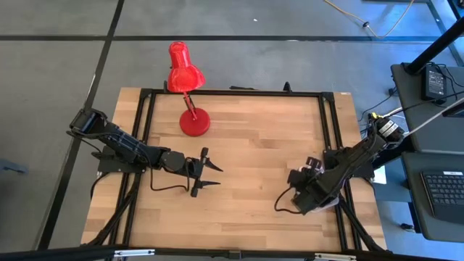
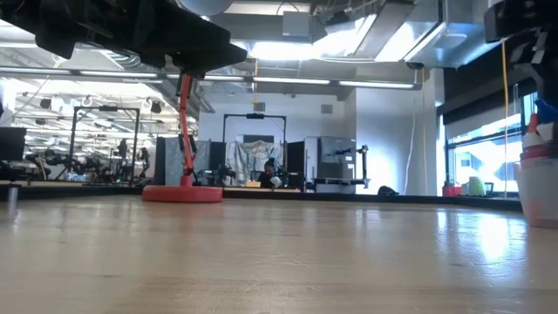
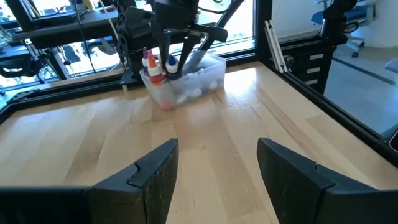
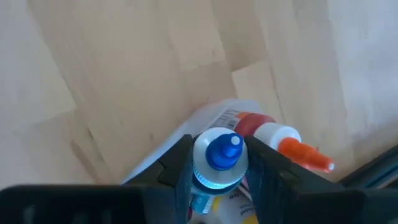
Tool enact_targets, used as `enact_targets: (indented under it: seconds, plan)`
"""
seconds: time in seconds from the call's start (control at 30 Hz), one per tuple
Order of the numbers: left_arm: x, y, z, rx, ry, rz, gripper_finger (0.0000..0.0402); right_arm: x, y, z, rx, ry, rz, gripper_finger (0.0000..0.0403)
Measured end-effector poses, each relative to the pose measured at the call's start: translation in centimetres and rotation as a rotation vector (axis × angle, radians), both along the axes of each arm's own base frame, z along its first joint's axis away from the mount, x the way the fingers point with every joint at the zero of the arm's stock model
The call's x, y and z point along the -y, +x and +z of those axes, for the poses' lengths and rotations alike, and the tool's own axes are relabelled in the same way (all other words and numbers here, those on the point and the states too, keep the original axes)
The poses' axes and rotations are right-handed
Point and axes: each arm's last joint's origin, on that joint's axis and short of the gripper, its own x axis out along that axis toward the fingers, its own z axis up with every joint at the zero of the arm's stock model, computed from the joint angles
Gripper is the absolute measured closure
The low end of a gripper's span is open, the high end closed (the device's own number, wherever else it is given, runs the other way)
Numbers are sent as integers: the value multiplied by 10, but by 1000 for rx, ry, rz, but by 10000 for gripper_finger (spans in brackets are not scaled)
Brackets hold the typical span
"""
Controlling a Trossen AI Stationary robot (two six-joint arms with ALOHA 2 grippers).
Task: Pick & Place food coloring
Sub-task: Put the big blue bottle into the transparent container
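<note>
A clear plastic tub (image 3: 186, 87) sits near the table's right edge and holds several small food coloring bottles (image 3: 152, 68) with red, orange and blue tips. My right gripper (image 4: 217, 165) reaches down into the tub (image 1: 310, 174) and is shut on one blue-tipped bottle (image 4: 222, 150). Beside it lies a red bottle with a white cap and orange tip (image 4: 283, 142). My left gripper (image 3: 217, 168) is open and hovers over bare wood left of the table's middle (image 1: 214, 175), pointing at the tub. My right gripper pinches the blue-tipped bottle between its two fingers (image 4: 180, 171), on the pale upper body just under the cap (image 4: 214, 180). The fingers (image 3: 163, 53) come from above, pointing down. The bottle stands upright in the tub; its lower end is hidden among the other bottles.
A red desk lamp (image 1: 190, 94) stands on its round base (image 2: 183, 194) at the table's far side, left of middle. A black frame (image 1: 330, 123) runs around the table top. Bare wood (image 1: 254, 152) lies between the two grippers. The tub shows at the low view's right edge (image 2: 540, 187).
</note>
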Motion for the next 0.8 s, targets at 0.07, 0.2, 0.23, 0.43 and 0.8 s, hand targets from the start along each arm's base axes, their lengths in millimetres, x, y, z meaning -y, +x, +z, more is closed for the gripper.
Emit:
enact_targets:
  seconds: [0.07, 0.2, 0.23, 0.43, 0.8]
  plan:
    - [0, 0, 0, 0, 0, 0, 187, -1, -1, 0, 21, -7, -22, 279]
    - [0, 0, 0, 0, 0, 0, 185, -1, -5, -5, 55, -28, -67, 279]
    - [0, 0, 0, 0, 0, 0, 185, -1, -6, -8, 59, -28, -79, 279]
    - [0, 0, 0, 0, 0, 0, 186, -3, -11, -19, 92, -23, -105, 263]
    - [0, 0, 0, 0, 0, 0, 185, -9, -15, -19, 62, 12, -83, 258]
